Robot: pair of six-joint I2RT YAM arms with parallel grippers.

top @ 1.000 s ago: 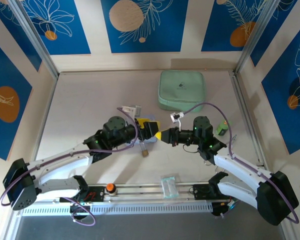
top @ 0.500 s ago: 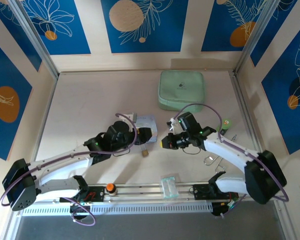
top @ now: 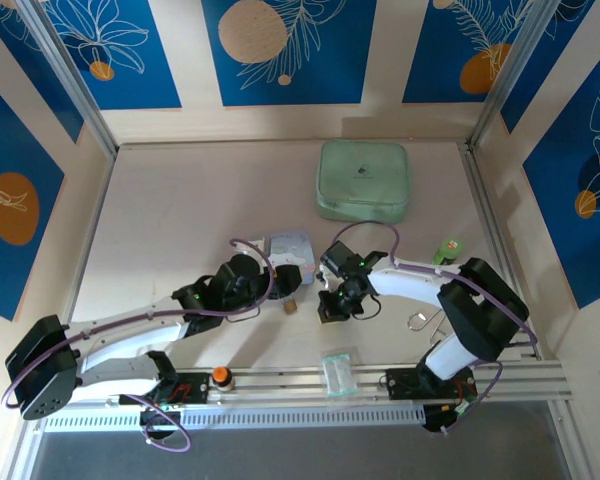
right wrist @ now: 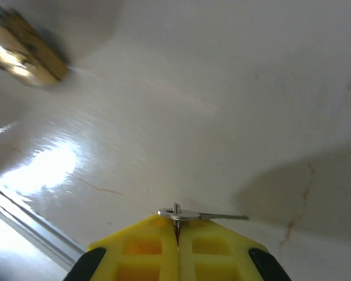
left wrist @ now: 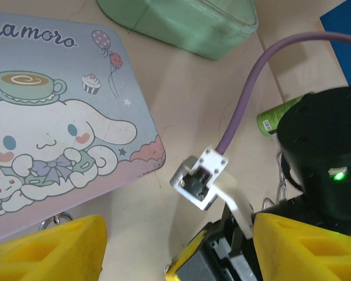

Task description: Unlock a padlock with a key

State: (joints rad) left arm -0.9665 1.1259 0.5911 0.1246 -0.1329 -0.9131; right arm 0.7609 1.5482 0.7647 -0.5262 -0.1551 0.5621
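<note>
The brass padlock (top: pixel 290 306) lies on the table in front of the blue cartoon box (top: pixel 290 245); it is a blurred gold shape (right wrist: pixel 24 54) at the top left of the right wrist view. My right gripper (top: pixel 328 304) points down at the table just right of the padlock, shut on the small silver key (right wrist: pixel 202 215). The key is nipped at the fingertips, its blade sticking out to the right. My left gripper (top: pixel 292 280) hovers between box and padlock, open, its yellow fingers (left wrist: pixel 52 249) wide apart with the right arm's wrist between them.
A mint-green pouch (top: pixel 363 180) lies at the back. A small green tube (top: pixel 446 250) and a bent wire loop (top: pixel 420 320) lie to the right. A clear packet (top: pixel 338 368) rests on the front rail. The right arm's camera bracket (left wrist: pixel 200 180) is close to my left fingers.
The two grippers, close together a second ago, have parted. The right gripper swung left and down beside the padlock, still holding the key. The left gripper drew back slightly.
</note>
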